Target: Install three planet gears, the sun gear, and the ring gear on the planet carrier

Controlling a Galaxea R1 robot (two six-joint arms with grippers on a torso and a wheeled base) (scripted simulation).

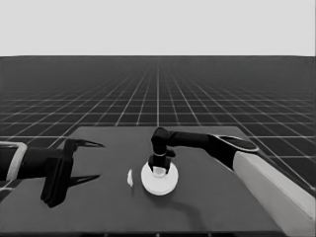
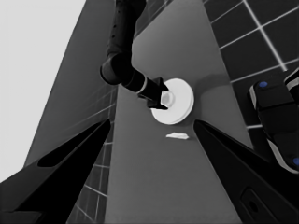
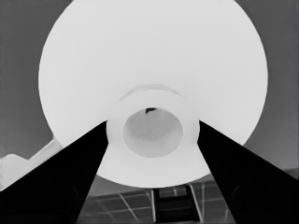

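Note:
The ring gear, the larger round part, lies flat at the table's middle. My right gripper comes down on it from above. In the right wrist view the right gripper is shut on the raised middle of the ring gear, one finger pressing each side. The left wrist view shows this disc thick-edged, with the right gripper on its hub. The planet carrier and the planet gears are hidden. My left gripper waits open over the table's left end, holding nothing.
A thin white piece lies just left of the disc, also in the left wrist view. The right arm crosses the table's right side. Dark machinery with blue lights sits past the table's edge.

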